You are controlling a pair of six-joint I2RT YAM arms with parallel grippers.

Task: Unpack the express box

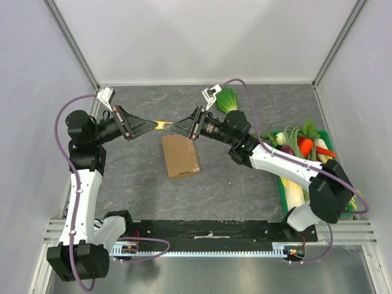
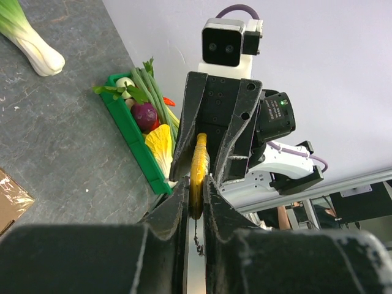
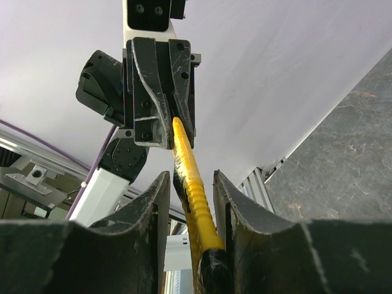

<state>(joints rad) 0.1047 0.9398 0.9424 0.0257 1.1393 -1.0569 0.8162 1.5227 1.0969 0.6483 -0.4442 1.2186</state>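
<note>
Yellow tool (image 1: pixel 161 125) in air, left gripper (image 1: pixel 153 125) jaws clamped on it, right gripper (image 1: pixel 173 127) jaws around it, cannot tell if clamped, box (image 1: pixel 180 155) flat on counter (image 1: pixel 245 184)

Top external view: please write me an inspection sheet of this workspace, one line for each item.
Surface: grey stone-pattern table, no spill seen.
Job's things: express box lies flat, closed, near the middle; yellow tool held in the air near its far end.
Clutter: bok choy loose at the far edge; green crate of vegetables on the right.
End effectors: left end effector shut on the yellow tool; right end effector around its other end, grip unclear.
Cables: purple cables loop off both arms, clear of the box.
Surroundings: white walls, metal frame.
</note>
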